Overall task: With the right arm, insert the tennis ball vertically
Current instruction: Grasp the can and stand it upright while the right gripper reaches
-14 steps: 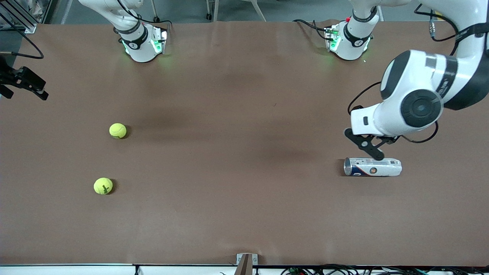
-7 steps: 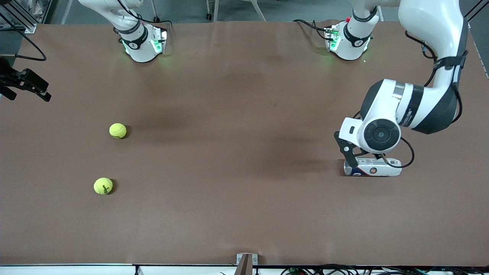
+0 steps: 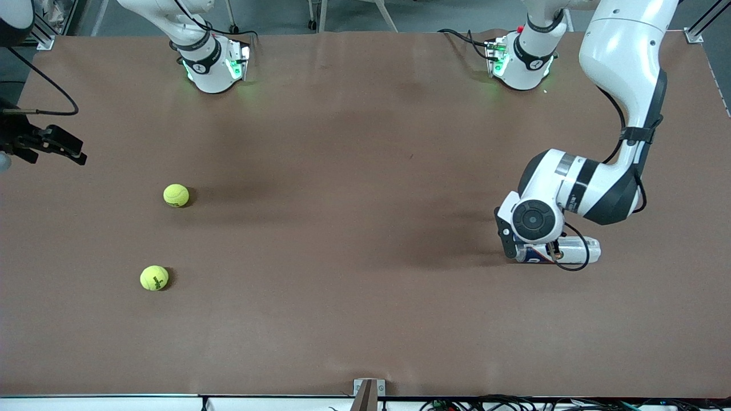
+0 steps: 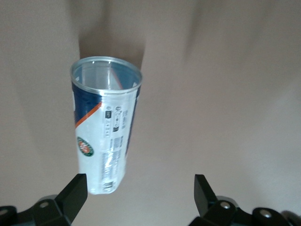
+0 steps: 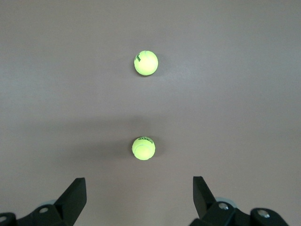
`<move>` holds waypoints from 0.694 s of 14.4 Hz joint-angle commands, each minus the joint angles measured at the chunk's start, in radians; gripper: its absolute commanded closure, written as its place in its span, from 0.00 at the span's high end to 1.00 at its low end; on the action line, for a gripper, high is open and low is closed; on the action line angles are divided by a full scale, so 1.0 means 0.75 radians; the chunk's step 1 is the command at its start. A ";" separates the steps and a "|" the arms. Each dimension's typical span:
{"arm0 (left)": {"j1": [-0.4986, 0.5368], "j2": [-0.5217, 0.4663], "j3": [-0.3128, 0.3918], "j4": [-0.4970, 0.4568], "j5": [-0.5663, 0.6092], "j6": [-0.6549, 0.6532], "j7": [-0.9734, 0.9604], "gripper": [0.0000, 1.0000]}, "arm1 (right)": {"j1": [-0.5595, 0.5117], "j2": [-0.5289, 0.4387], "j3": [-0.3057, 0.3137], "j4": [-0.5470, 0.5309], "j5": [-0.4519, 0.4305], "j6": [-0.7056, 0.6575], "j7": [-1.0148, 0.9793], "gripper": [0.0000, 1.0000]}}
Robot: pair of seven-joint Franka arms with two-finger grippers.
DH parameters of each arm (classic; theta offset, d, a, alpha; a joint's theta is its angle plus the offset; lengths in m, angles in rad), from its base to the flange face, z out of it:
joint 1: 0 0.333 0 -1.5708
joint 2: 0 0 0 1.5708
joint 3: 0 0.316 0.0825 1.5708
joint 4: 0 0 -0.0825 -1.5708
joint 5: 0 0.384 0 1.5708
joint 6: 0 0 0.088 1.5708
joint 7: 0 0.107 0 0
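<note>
Two yellow-green tennis balls [image 3: 176, 195] [image 3: 154, 278] lie on the brown table toward the right arm's end; both show in the right wrist view [image 5: 146, 62] [image 5: 143, 148]. My right gripper [image 3: 56, 147] [image 5: 139, 197] is open and empty, up in the air near the table's edge at that end. A white-and-blue ball can [image 3: 571, 250] [image 4: 106, 132] lies on its side toward the left arm's end, its open mouth [image 4: 106, 75] empty. My left gripper [image 3: 509, 245] [image 4: 138, 195] is open, low over the can, whose closed end lies just inside one finger [image 4: 73, 193].
The two arm bases [image 3: 212, 63] [image 3: 519, 60] stand at the table's farthest edge. A small bracket [image 3: 368, 391] sits at the table's nearest edge. The left arm's wrist covers part of the can in the front view.
The left arm has swung down and its gripper has dropped toward the can. The right gripper has shifted slightly inward over the table's edge. Balls and can have not moved.
</note>
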State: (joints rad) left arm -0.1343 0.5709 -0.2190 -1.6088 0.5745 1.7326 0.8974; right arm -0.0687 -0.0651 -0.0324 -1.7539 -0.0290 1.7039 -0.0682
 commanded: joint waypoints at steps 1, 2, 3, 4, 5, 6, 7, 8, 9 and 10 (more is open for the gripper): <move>-0.019 0.032 -0.003 -0.007 0.142 0.024 0.029 1.00 | -0.039 0.044 0.008 0.062 -0.019 -0.014 -0.058 1.00; -0.019 0.046 -0.001 -0.007 0.154 0.048 0.029 1.00 | -0.049 0.064 0.008 0.078 -0.019 -0.014 -0.069 1.00; -0.019 0.055 -0.001 -0.009 0.158 0.072 0.029 1.00 | -0.064 0.081 0.008 0.089 -0.019 -0.014 -0.077 1.00; -0.019 0.075 -0.001 -0.007 0.177 0.077 0.027 1.00 | -0.082 0.105 0.008 0.117 -0.017 -0.014 -0.083 1.00; -0.019 0.079 -0.001 -0.007 0.205 0.079 0.027 1.00 | -0.092 0.132 0.011 0.121 -0.008 -0.014 -0.099 1.00; -0.019 0.087 -0.001 -0.005 0.238 0.083 0.025 1.00 | -0.107 0.144 0.011 0.119 -0.004 -0.020 -0.138 1.00; -0.021 0.098 -0.001 0.000 0.252 0.091 0.018 1.00 | -0.123 0.148 0.011 0.117 0.002 -0.032 -0.185 1.00; -0.019 0.108 -0.001 -0.002 0.255 0.115 0.010 1.00 | -0.129 0.148 0.011 0.115 0.004 -0.040 -0.203 1.00; -0.015 0.118 -0.001 -0.002 0.255 0.128 0.006 1.00 | -0.129 0.152 0.011 0.109 0.004 -0.069 -0.202 1.00; -0.013 0.130 -0.001 0.000 0.255 0.130 0.004 1.00 | -0.123 0.156 0.011 0.107 0.002 -0.099 -0.198 1.00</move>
State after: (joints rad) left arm -0.1460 0.6564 -0.2201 -1.6117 0.7445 1.8142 0.9034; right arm -0.1498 0.0443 -0.0366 -1.6894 -0.0290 1.6750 -0.1996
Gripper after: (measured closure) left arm 0.000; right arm 0.000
